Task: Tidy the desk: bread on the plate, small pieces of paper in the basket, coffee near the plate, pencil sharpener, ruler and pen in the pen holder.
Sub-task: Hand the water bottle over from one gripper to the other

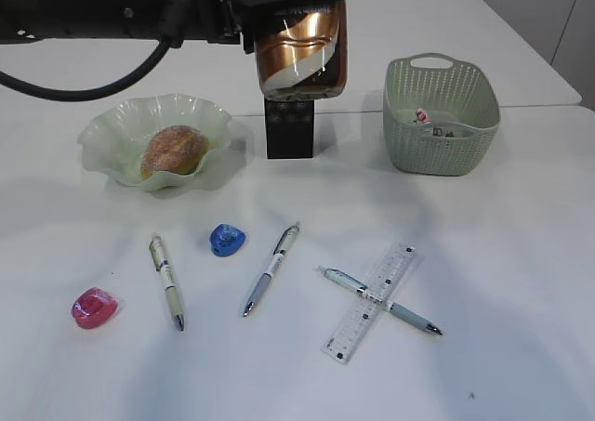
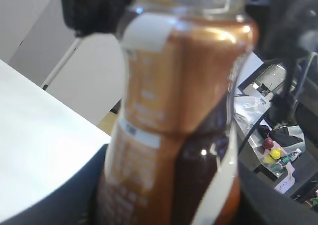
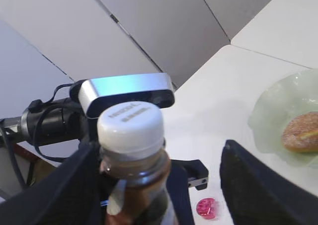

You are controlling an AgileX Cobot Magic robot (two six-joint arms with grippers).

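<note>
The coffee bottle [image 1: 302,54] hangs in the air over the black pen holder [image 1: 290,128], to the right of the plate [image 1: 102,138] with the bread [image 1: 174,150]; its cap is cut off at the top of the exterior view. The left gripper [image 2: 164,200] grips the bottle's upper body, though its fingers are only dark blurs at the frame's bottom. The right gripper [image 3: 159,185] stands wide around the bottle's neck, its far finger [image 3: 258,185] clear of it.

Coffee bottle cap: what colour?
White, on the coffee bottle cap; the right wrist view shows it best.
</note>
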